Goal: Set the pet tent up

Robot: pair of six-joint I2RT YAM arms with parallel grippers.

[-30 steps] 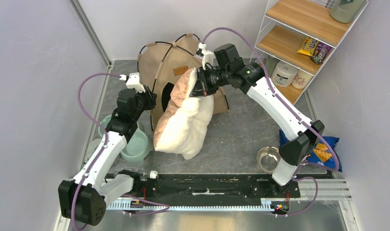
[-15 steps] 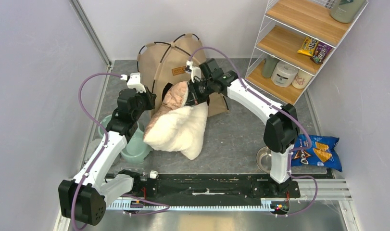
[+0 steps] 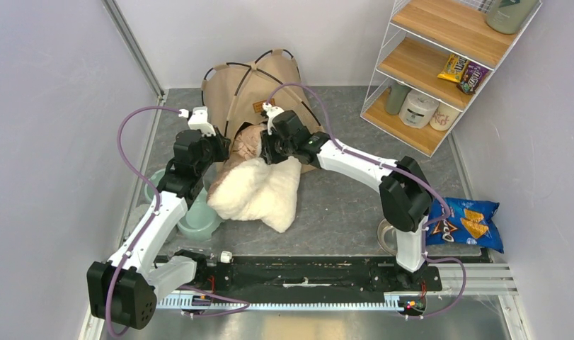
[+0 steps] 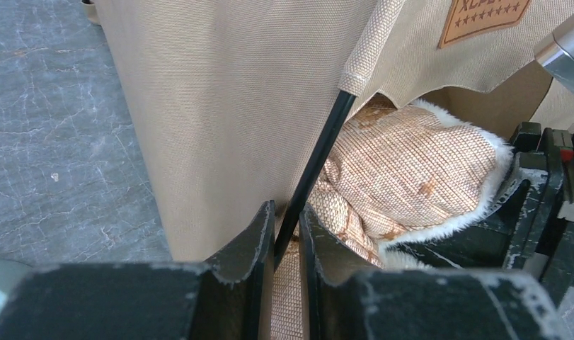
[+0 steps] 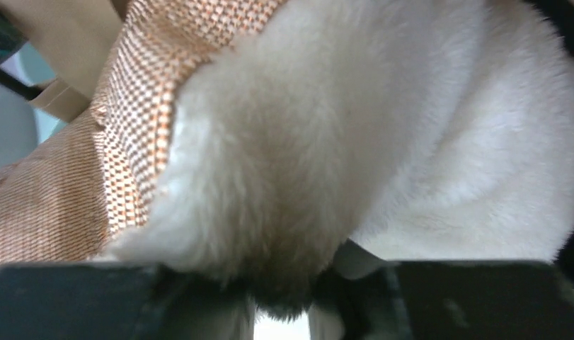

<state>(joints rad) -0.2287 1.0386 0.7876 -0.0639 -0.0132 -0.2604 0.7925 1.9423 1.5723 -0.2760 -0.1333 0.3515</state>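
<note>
Partly inside, pillow (image 3: 259,195) blocks pet tent (image 3: 245,88) doorway

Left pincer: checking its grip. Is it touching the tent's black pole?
Touching. The left wrist view shows the black pole running down between the left pincer fingers, pressed against one inner face.
</note>
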